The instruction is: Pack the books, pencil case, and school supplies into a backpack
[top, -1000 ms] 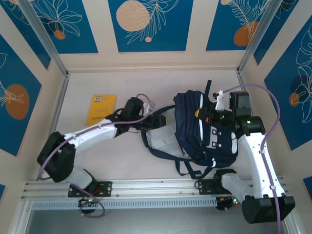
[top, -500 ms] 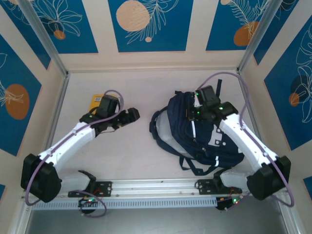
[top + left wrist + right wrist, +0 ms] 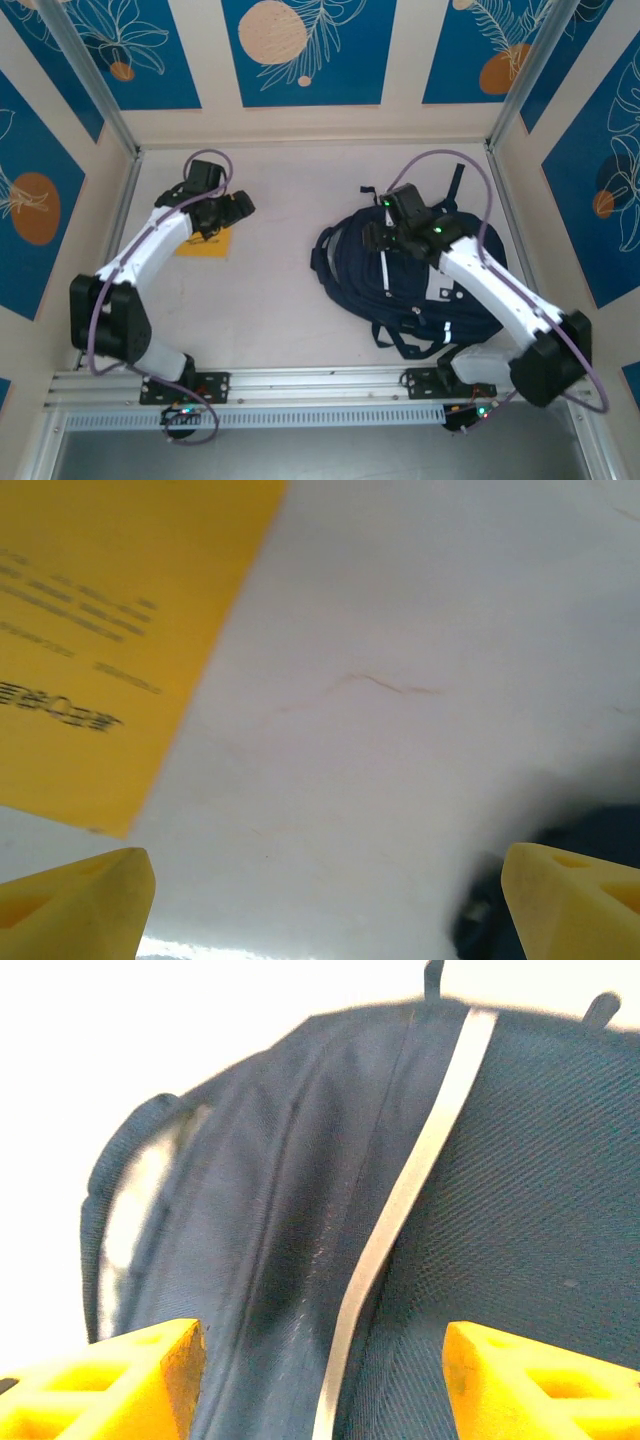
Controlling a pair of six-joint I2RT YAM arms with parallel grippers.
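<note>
The left gripper [image 3: 243, 206], jaws spread and empty, hovers beside the yellow-orange book [image 3: 205, 243] at the worktop's ten o'clock, and the right gripper [image 3: 372, 238], likewise parted and empty, hangs over the backpack [image 3: 430, 285] at three o'clock, so picking up the book seems to be the step in hand, and the next move calls for lowering onto the book's edge.

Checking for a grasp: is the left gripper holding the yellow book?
No, the left gripper has its jaws wide apart over bare table, and the book lies flat off to one side.

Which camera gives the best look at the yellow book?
Left wrist: the yellow book fills its upper left, cover print visible, though cropped by the frame. In top external, the left arm covers most of it.
</note>
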